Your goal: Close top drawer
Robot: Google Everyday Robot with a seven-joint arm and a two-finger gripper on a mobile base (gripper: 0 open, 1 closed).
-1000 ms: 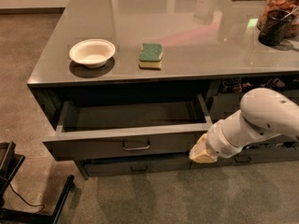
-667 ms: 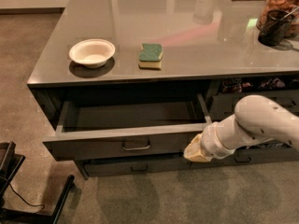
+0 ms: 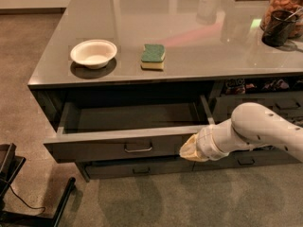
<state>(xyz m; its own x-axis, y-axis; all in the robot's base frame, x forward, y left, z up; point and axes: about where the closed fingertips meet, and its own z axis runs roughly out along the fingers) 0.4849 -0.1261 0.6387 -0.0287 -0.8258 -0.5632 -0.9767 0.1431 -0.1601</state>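
The top drawer (image 3: pixel 94 148) is a wide dark-grey drawer with a small metal bar handle (image 3: pixel 138 148). It stands pulled out from under the grey counter, and its inside looks empty. My gripper (image 3: pixel 188 149) is at the right end of the drawer's front panel, against or just in front of it, right of the handle. The white arm (image 3: pixel 255 129) reaches in from the right. A lower dark-grey drawer front (image 3: pixel 137 168) sits below, closed.
On the counter (image 3: pixel 199 37) are a white bowl (image 3: pixel 93 53), a green and yellow sponge (image 3: pixel 153 56), a dark cup (image 3: pixel 278 28) and a jar at the far right. The neighbouring drawer stack (image 3: pixel 265 108) is behind my arm. A black stand (image 3: pixel 14 183) is on the floor at lower left.
My gripper and arm have moved left along the drawer's front panel, toward the handle. The drawer stands about as far out as before.
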